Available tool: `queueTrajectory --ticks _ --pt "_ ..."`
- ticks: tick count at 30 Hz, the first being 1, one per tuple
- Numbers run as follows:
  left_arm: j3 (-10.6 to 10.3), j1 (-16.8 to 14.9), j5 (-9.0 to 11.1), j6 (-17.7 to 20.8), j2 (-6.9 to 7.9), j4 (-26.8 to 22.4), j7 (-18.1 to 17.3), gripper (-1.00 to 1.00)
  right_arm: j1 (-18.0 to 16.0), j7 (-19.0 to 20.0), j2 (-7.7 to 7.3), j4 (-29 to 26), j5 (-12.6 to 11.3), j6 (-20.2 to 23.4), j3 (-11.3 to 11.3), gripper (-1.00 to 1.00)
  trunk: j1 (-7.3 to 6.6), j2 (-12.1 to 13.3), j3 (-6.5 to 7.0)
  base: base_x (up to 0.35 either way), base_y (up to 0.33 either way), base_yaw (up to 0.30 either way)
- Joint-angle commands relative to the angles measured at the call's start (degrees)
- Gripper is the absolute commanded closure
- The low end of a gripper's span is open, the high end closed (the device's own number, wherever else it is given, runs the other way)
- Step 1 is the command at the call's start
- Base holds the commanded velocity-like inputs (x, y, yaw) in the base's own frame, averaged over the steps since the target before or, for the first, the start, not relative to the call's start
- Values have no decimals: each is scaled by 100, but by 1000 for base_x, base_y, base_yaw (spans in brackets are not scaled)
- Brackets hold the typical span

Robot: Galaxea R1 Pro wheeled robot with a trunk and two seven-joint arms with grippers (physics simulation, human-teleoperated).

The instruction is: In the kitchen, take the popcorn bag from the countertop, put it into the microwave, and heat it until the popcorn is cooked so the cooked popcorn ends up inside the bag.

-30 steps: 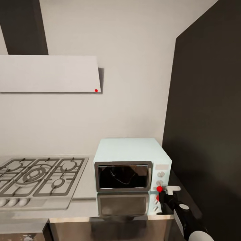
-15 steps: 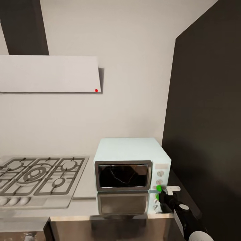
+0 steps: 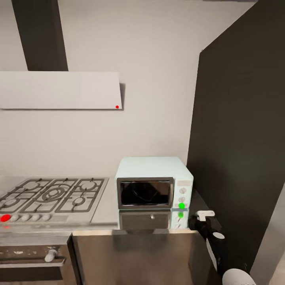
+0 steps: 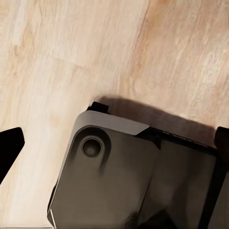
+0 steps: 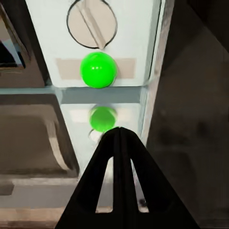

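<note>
Microwave (image 3: 153, 182) dot (image 3: 181, 206) green, formerly red.

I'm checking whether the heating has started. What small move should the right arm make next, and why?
Probably hold the right gripper back and wait: the microwave has its door shut and its dot is green, and the shut jaws sit just short of that dot.

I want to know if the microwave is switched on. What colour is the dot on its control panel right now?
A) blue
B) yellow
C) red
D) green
D: the dot under the knobs of the microwave is bright green in the head view, and the right wrist view shows the same green dot just beyond the shut right gripper.
</note>
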Motion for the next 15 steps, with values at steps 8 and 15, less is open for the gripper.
queueTrajectory --ticks 8,15 --pt "-49 -1 40 -5 -1 -3 20 -100 36 71 354 -1640 72 2679 -40 100 -1 -5 -3 -346 0 0" --pt "-49 -1 48 -2 7 -1 19 -100 657 -13 281 558 501 2241 -61 100 -1 -5 -3 -346 0 0"
